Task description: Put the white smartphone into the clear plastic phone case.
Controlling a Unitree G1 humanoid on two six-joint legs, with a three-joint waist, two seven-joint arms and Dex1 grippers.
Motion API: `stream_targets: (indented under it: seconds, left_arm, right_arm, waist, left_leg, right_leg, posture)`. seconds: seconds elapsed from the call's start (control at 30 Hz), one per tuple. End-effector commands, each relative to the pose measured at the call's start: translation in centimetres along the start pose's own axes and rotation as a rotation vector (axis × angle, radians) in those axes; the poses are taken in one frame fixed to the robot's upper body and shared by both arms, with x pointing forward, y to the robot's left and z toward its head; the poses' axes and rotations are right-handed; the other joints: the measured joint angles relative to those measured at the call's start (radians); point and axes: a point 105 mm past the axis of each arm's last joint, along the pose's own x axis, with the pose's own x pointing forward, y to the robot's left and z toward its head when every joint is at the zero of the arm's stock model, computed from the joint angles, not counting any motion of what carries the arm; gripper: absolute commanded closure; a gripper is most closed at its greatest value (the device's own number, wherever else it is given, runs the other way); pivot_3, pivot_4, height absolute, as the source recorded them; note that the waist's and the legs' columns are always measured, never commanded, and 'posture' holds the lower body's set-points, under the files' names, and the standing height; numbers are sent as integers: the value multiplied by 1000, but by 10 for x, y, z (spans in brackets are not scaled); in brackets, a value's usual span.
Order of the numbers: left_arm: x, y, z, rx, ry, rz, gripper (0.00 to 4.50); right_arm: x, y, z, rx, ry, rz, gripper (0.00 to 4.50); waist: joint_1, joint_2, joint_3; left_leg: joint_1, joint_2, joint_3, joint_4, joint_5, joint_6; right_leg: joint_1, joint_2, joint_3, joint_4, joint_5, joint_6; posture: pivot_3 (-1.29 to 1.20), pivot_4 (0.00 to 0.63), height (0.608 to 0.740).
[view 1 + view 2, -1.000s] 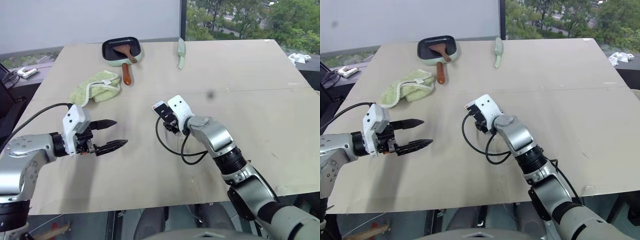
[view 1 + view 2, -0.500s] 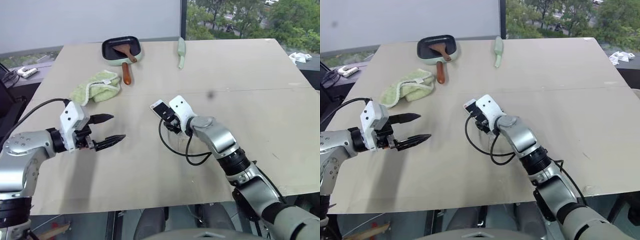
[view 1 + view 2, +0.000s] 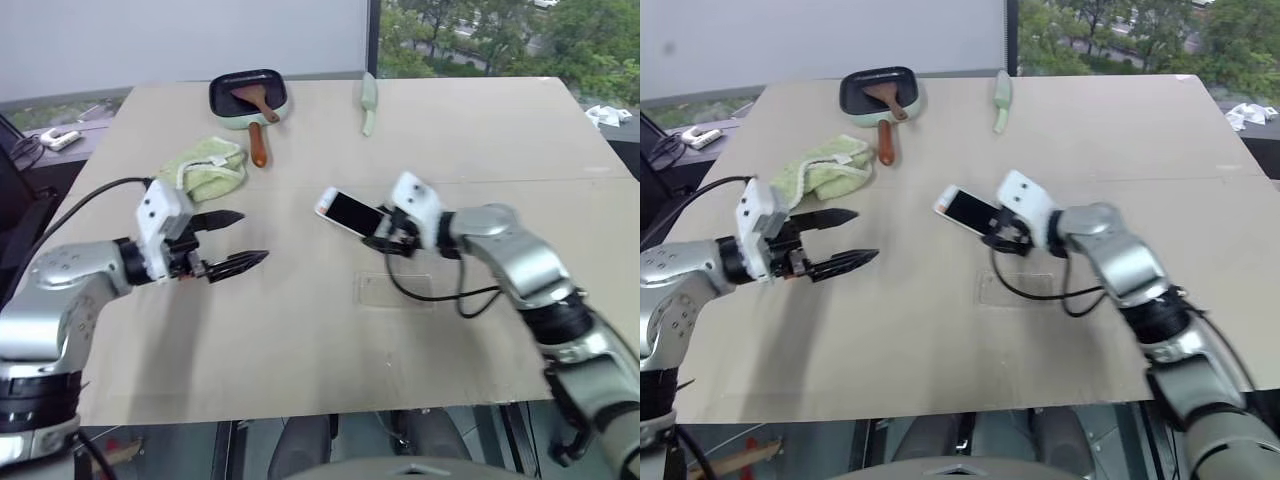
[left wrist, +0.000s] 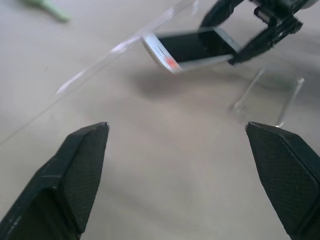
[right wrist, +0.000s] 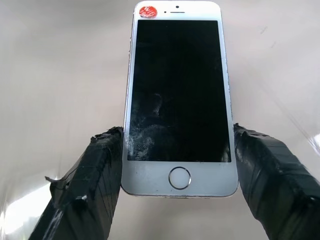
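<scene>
Tabletop (image 3: 300, 340): wide beige board, carrying all things; both tools are above its middle part.
Left tool (image 3: 232, 243): its two black fingers stand wide apart with nothing between them; it is above the tabletop and points toward the right tool.
Right tool (image 5: 177, 165): it holds the white smartphone by the two long edges, near the end with the home button; one finger presses on each side.
White smartphone (image 3: 349, 212): raised above the tabletop and tilted, screen up; it sticks out in front of the right tool, toward the left tool but well apart from it. A small red sticker is on its far end.
Clear plastic phone case (image 3: 395, 288): lies flat on the tabletop, just below the right tool and apart from the phone; I see only faint shiny edges. In the left wrist view it is ahead of the left tool, beside the phone (image 4: 265, 97).
Green cloth (image 3: 205, 168): on the tabletop beyond the left tool.
Small pan (image 3: 246, 94): at the far edge, a brown spatula inside.
</scene>
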Motion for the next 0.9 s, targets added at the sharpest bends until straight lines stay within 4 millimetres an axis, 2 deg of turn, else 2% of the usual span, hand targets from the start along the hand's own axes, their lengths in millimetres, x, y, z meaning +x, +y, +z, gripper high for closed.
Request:
stream_targets:
  seconds: [0.03, 0.23, 0.33, 0.43, 0.63, 0.73, 0.9]
  left_arm:
    - [25, -12, 6, 16, 15, -162, 0]
    - [54, -13, 17, 75, 5, -255, 0]
    - [62, -14, 15, 101, 23, -293, 0]
    - [78, -18, 11, 150, 40, -341, 0]
    - [97, -30, 11, 160, -1, -427, 0]
    - [103, -30, 15, 149, -38, -436, 884]
    - [108, -37, 11, 162, -32, -478, 3311]
  right_arm:
    - [-14, 15, 13, -91, -36, 129, 1598]
    - [-18, 30, 5, -102, 15, 195, 1598]
    - [-17, 33, 2, -103, 32, 192, 1598]
    - [-18, 33, -2, -99, 40, 170, 1598]
    - [-19, 35, -6, -95, 61, 172, 1598]
    - [-19, 34, -7, -94, 65, 171, 1598]
    - [-21, 35, -8, -88, 68, 179, 1598]
  waist:
    - [-8, 0, 1]
    - [-20, -1, 1]
    - [-16, -1, 1]
    - [-9, -1, 1]
    - [-3, -2, 1]
    - [-4, -2, 1]
    - [-4, -2, 1]
  left_leg:
    - [0, 0, 0, 1, 0, 0]
    - [1, 1, 2, 1, 0, 0]
    - [0, 1, 1, 2, 0, 0]
    - [0, 1, 1, 3, 0, 0]
    - [-1, 0, 1, 4, 0, 0]
    - [-1, 0, 1, 4, 0, 0]
    - [-1, 0, 1, 4, 0, 0]
  right_leg:
    - [0, 0, 0, 1, 0, 0]
    - [-1, 4, 2, 2, 0, 0]
    - [0, 3, 2, 2, 0, 0]
    - [0, 2, 2, 2, 0, 0]
    - [0, 1, 1, 2, 0, 0]
    - [0, 1, 1, 2, 0, 0]
    - [0, 1, 1, 2, 0, 0]
  posture:
    - [0, 150, 740]
    - [0, 150, 740]
    - [0, 150, 740]
    - [0, 150, 740]
    - [0, 150, 740]
    - [0, 150, 740]
    - [0, 150, 740]
